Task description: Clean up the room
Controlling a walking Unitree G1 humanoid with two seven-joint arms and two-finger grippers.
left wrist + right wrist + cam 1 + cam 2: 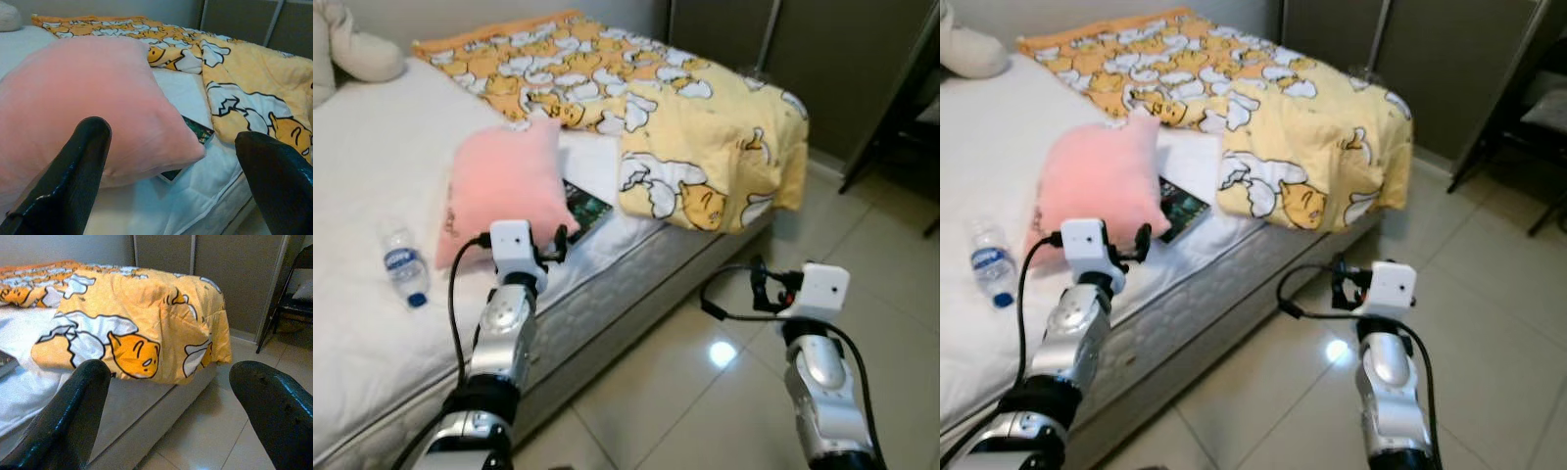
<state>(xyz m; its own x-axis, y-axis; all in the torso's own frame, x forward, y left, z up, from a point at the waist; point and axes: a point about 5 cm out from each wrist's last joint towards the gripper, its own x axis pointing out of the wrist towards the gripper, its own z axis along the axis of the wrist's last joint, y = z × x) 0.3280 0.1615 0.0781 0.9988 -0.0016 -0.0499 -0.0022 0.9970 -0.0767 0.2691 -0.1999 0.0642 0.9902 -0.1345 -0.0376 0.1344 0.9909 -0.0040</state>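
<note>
Both grippers are raised ahead of the robot with their black fingers spread wide and nothing between them. Left gripper (558, 243) hovers over the bed's near edge, just short of the pink pillow (504, 186); right gripper (762, 284) hangs over the tiled floor (724, 392) beside the bed, well apart from the mattress (607, 304).

White sheeting covers the bed (372, 323). At the far corner a yellow duvet (705, 147) printed with cartoon egg figures lies rumpled, one fold drooping over the edge toward the floor. The pillow stands tilted near the middle of the near edge, and a dark green book (587, 208) pokes out from under its corner, lying flat between pillow and duvet. A clear plastic water bottle (406, 267) with a blue label and cap lies on its side on the sheet, near the pillow on the side away from the duvet. A pale plush shape (357, 49) rests at the head end. Grey wardrobe panels (754, 49) line the far wall, and a dark folding chair's legs (891, 127) stand on the tiles.

Left wrist view brings the pillow (88, 107) close up between the fingers (73, 181), the book's corner (198, 132) beneath it. Right wrist view looks along the bedside at the hanging duvet (146, 323) and shows the chair (288, 298) with a pale cushion on its seat
</note>
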